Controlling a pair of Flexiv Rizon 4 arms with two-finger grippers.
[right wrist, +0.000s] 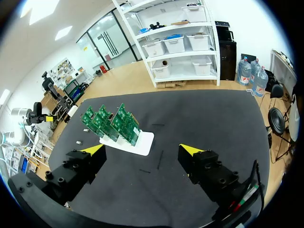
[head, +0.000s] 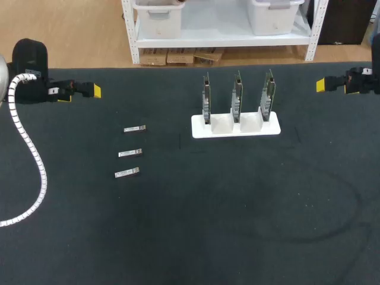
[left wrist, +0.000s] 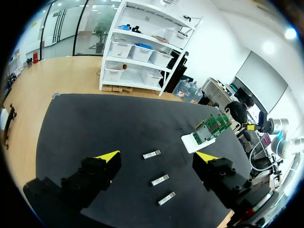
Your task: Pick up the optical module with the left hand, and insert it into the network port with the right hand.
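Optical modules: three small silver rectangular optical modules lie flat on the desk's left half in a short column, apart from one another: far module point(head: 135, 128), middle module point(head: 130, 153), near module point(head: 127, 173). Nothing touches them.
Network cards: three green circuit-board network cards stand upright side by side, left card point(head: 206, 98), centre card point(head: 237, 96) and right card point(head: 267, 94). They sit in the slots of a white plastic holder point(head: 199, 127), well to the right of the modules.
Left gripper: the left gripper point(head: 94, 90) hangs over the desk's far left corner, well apart from the modules. In its wrist view the three modules lie ahead of it.
Left fingers: its black, yellow-tipped fingers point(left wrist: 102, 166) are spread wide and hold nothing.
Right gripper: the right gripper point(head: 321, 85) hangs over the far right corner, well apart from the holder. In its wrist view the cards stand ahead of it.
Right fingers: its fingers point(right wrist: 204, 166) are spread wide and hold nothing.
Desk: a desk point(head: 237, 225) with a black mat top.
Cable: a white ribbed conduit point(head: 35, 154) trails from the left arm over the desk's left side.
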